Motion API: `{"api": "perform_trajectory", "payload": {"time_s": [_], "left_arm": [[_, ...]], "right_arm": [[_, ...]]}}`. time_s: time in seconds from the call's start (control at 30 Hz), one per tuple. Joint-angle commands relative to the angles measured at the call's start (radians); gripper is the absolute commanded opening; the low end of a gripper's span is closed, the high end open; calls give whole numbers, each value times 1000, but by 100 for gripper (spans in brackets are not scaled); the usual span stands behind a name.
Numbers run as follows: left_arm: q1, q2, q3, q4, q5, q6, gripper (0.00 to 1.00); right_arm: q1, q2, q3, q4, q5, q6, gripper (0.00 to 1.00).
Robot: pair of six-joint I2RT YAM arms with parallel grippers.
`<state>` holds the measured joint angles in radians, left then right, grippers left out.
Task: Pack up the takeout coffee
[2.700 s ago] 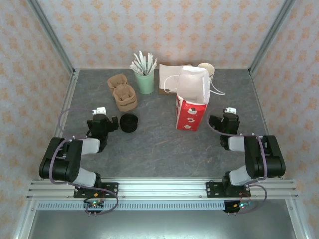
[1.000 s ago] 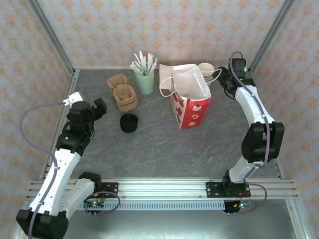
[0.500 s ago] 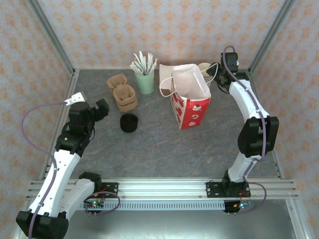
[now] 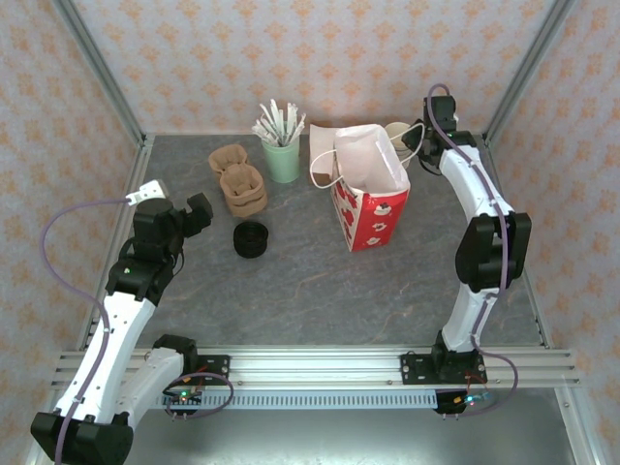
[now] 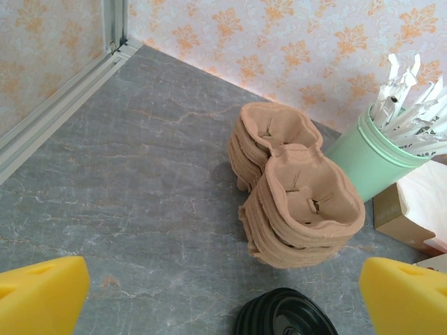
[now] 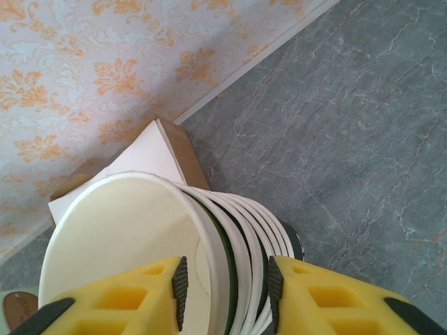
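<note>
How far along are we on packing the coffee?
Done: nothing visibly packed; the red-and-white bag stands open mid-table. In hand: the right hand straddles the rim of the cup stack at the back; the left hand hangs open near the cardboard carriers. Left: getting a lidded coffee into the bag.

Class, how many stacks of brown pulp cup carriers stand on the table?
1. The stack stands left of the green cup, behind the black lids. The bag could hide more.
</note>
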<state>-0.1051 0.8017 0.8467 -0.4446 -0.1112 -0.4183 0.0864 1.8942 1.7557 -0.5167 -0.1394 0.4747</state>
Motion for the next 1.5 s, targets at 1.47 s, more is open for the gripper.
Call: {"api": "perform_trajectory", "payload": {"time_s": [1.47], "left_arm": [[-6,-60,153,-131,84,9,100]], "right_arm": [[13,-543,-93,-197,194,-23,0]]}}
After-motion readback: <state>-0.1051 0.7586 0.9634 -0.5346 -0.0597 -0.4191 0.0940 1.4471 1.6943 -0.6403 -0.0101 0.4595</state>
